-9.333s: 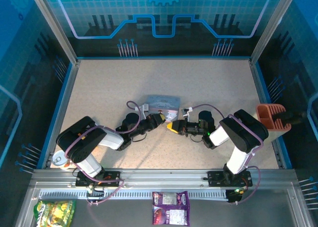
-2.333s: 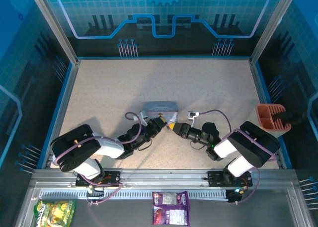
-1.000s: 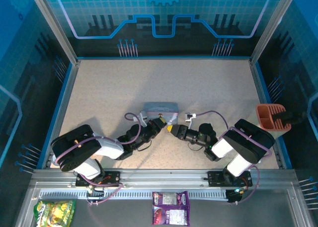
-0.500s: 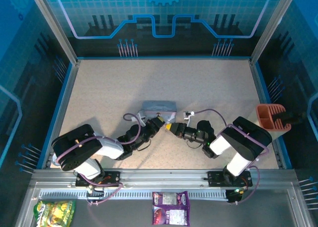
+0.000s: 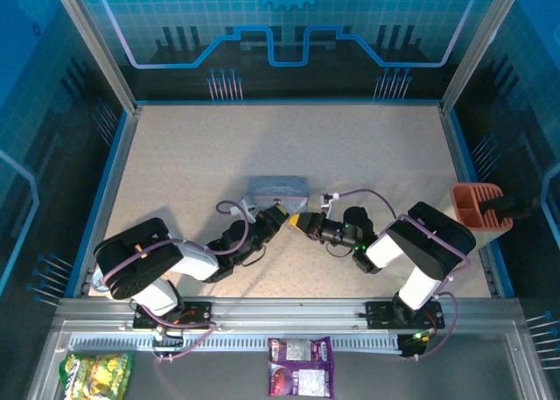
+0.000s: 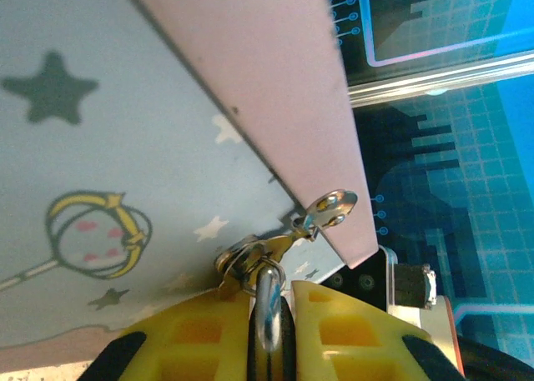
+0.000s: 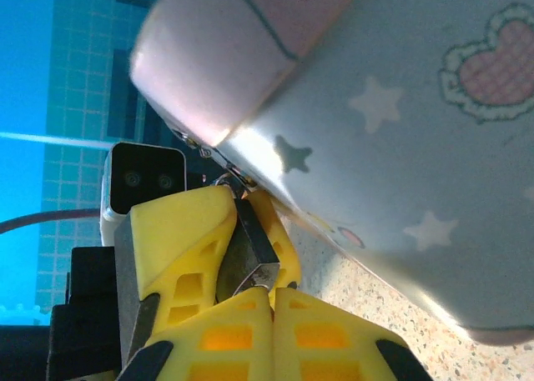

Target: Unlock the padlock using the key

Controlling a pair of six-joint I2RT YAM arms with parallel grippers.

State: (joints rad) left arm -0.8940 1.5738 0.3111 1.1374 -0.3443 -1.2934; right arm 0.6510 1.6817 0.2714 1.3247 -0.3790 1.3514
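Padlock, half hidden, pinched in left pincer; right pincer pressed together, any load hidden.

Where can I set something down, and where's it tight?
Free: the far table between the tin and back wall, and the strip left of the tin. Crowded: just before the tin, where left tool and right tool meet.

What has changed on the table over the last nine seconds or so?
The tin slid slightly left and nearer. The right arm's elbow swung out, then back in. Both end effectors stayed together at the tin's front: the left end effector shut on the padlock, the right end effector against it. The orange holder stayed put.
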